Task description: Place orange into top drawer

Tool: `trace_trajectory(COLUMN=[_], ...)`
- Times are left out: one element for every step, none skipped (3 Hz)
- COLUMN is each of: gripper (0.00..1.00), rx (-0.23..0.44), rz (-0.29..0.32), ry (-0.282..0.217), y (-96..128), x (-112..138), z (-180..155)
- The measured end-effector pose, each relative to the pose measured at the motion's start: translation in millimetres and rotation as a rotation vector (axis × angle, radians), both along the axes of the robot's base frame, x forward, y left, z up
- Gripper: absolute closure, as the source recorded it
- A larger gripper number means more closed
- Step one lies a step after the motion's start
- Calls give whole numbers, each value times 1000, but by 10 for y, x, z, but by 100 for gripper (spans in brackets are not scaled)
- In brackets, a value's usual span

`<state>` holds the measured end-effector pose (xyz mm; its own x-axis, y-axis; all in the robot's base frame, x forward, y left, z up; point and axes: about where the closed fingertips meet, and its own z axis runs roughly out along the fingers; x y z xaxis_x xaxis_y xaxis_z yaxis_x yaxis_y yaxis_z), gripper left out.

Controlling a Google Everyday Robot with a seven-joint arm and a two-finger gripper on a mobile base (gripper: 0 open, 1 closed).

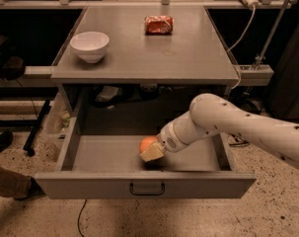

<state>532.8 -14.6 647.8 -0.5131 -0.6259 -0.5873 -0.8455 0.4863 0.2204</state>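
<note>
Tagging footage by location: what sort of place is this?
Likely a robot lab: bare metal table with an open drawer, cables behind, speckled floor. The gripper is releasing the orange inside the drawer.

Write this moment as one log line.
gripper: releasing small round orange fruit | where: inside open wide grey metal top drawer | released: in progress

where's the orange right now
In the camera view, the small round orange fruit is low inside the open grey metal top drawer, near its front centre, right against the gripper.
</note>
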Motion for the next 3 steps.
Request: trace_trajectory(gripper=[35,11,0], rx=[24,38,47], rz=[-16,-22,-31], ry=[-44,-64,-73], y=[-63,-104,-143], x=[60,80,93], z=[228,350,410])
